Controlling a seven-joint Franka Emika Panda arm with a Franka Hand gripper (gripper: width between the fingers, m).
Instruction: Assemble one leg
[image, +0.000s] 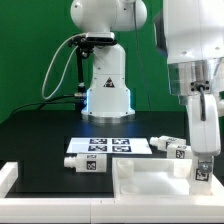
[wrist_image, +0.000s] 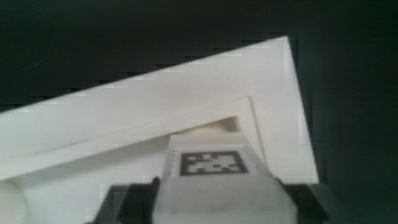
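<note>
End effector (wrist_image: 215, 196) fingers clamp a tagged white leg (wrist_image: 215, 163).

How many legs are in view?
4. A held leg in the gripper above the tabletop; a lone leg near the marker board's end on the exterior view's left; two more legs at its other end. The arm may hide others.

My end effector (image: 203, 168) runs off the exterior view's right edge, and its near fingertip stands in front of the white tagged leg, so that view cannot say how my jaws stand. In the wrist view, only the dark tips of my fingers (wrist_image: 121, 203) show before the picture's edge cuts them. The tagged leg (wrist_image: 215, 172) between them is blurred and also cropped, so contact with it is unclear.
</note>
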